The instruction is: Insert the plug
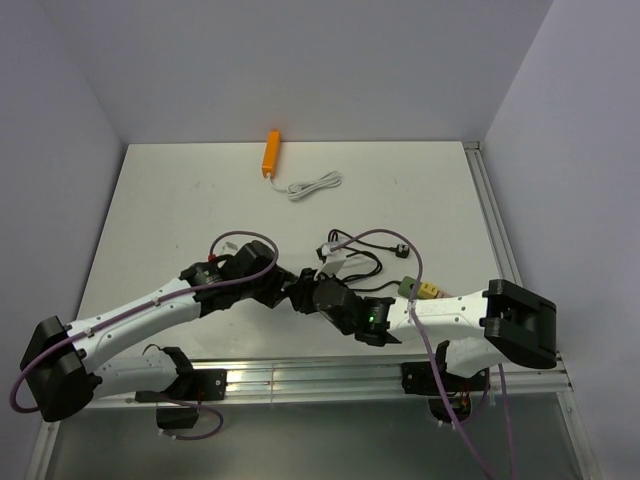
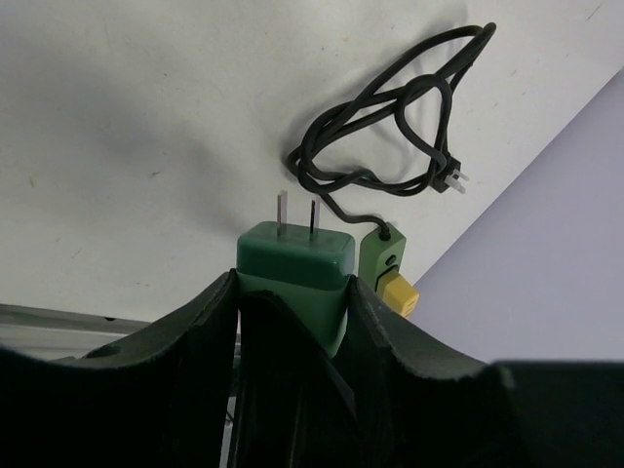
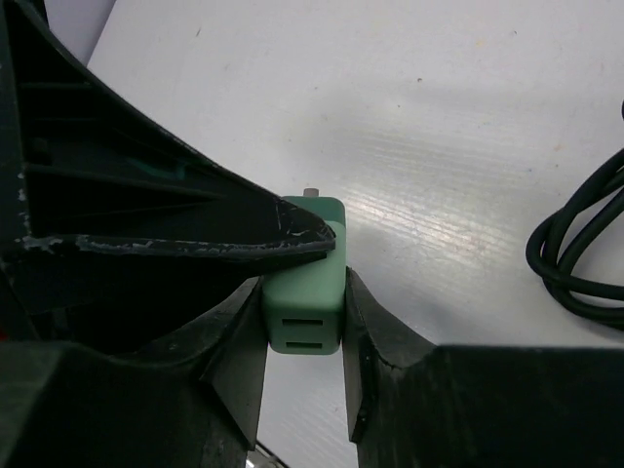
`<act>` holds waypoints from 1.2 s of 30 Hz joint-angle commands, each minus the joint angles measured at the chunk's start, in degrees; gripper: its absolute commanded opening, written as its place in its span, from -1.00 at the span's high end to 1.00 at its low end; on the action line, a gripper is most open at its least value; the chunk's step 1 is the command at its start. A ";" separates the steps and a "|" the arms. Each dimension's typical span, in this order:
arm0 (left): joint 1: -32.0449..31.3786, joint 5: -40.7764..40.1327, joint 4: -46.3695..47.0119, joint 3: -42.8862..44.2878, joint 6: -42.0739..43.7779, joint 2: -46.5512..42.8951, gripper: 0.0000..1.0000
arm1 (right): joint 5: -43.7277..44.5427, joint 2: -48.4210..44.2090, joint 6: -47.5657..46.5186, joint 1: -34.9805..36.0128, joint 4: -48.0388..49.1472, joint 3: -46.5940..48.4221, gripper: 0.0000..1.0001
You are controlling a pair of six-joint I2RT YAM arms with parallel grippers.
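A green plug block (image 2: 292, 261) with two metal prongs pointing away is clamped between my left gripper's (image 2: 292, 285) jaws. The same block (image 3: 304, 292) shows its two-slot end in the right wrist view, clamped between my right gripper's (image 3: 302, 297) jaws, with a left finger (image 3: 195, 229) lying over it. In the top view both grippers, left (image 1: 288, 288) and right (image 1: 318, 292), meet low over the near middle of the table and hide the block. A green and yellow socket (image 2: 387, 268) on a black cable (image 2: 390, 127) lies to the right of the block in the left wrist view, and also shows in the top view (image 1: 420, 290).
An orange power strip (image 1: 271, 153) with a coiled white cord (image 1: 315, 184) lies at the far edge. The black cable's coil (image 1: 350, 262) lies just behind the grippers. Purple robot cables (image 1: 375, 237) arc over the arms. A metal rail (image 1: 330, 378) runs along the near edge.
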 commanded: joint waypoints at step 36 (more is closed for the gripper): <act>30.82 -8.78 26.29 64.64 87.37 58.93 -0.69 | -18.05 -43.16 -4.75 -17.03 -41.31 1.47 1.00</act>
